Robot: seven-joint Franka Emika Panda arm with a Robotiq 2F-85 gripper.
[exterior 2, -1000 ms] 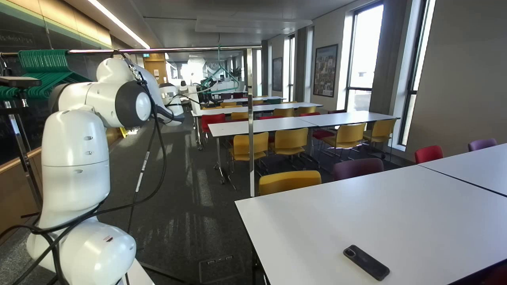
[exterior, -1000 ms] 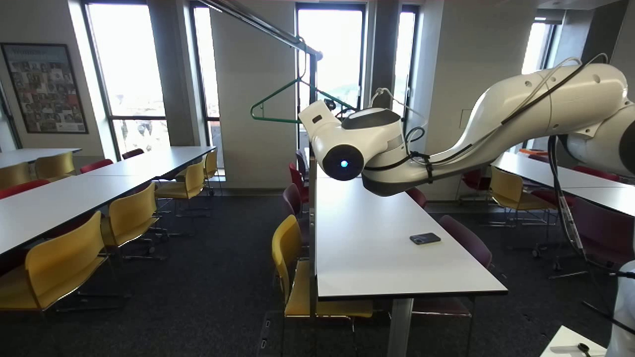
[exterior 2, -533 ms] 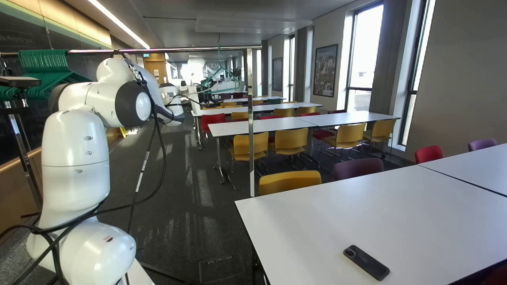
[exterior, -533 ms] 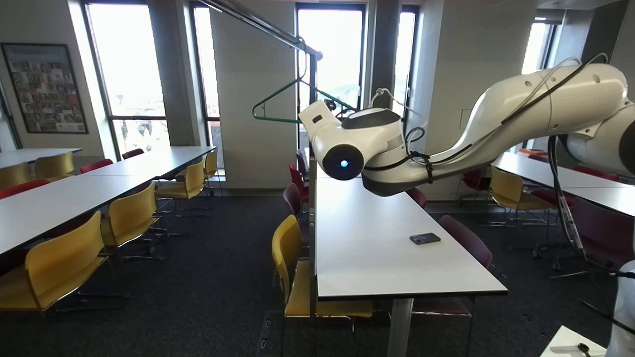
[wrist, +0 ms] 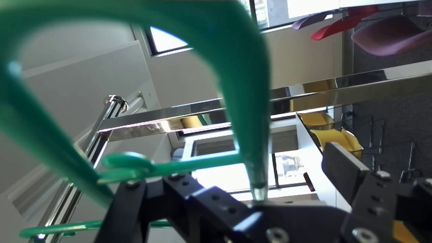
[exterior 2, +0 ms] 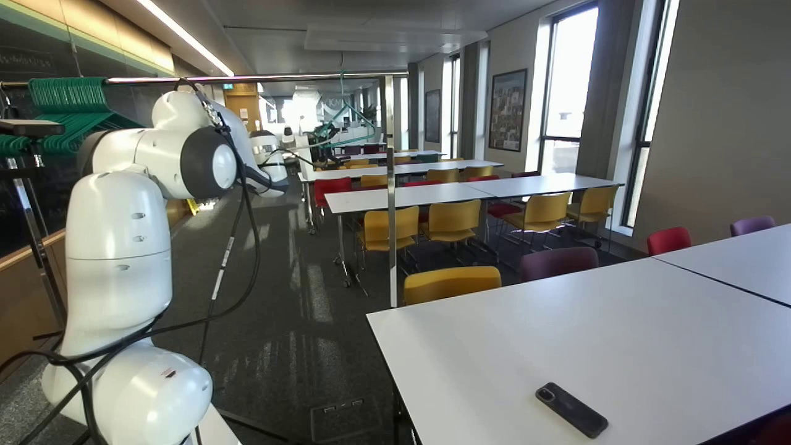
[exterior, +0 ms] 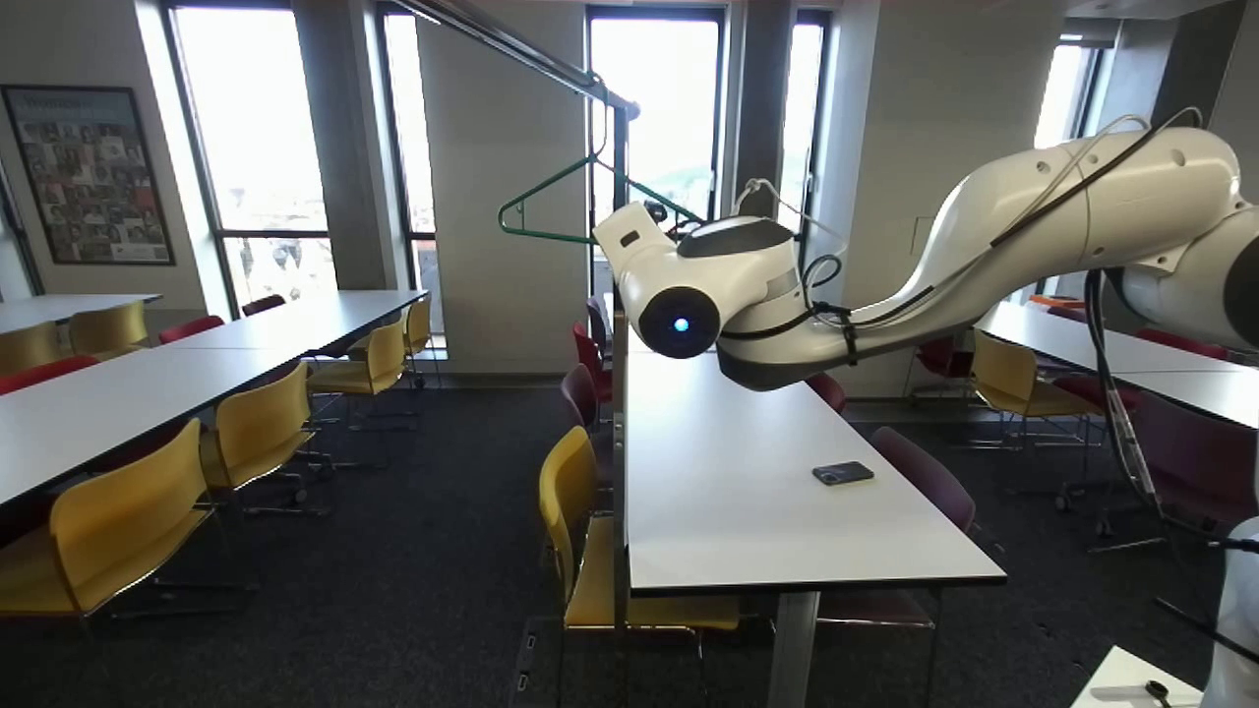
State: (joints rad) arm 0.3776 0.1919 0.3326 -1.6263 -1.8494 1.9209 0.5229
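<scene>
Gripper unclenched, jaws wide apart; green hanger close by it, whether touching unclear. Hanger hangs from metal rail, near the rail's end and upright post.

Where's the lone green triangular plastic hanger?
In an exterior view, the hanger hangs just left of centre from the silver metal rail, partly behind the white robot wrist.

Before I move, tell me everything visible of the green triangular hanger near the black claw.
The green triangular hanger looks like glossy plastic, with rounded corners and a short inner strut bearing a curled tab. Bare, it hangs by its hook from the shiny metal rail, near the upright post. Its corner looms large in the wrist view, close to the open black claw; contact is unclear.
</scene>
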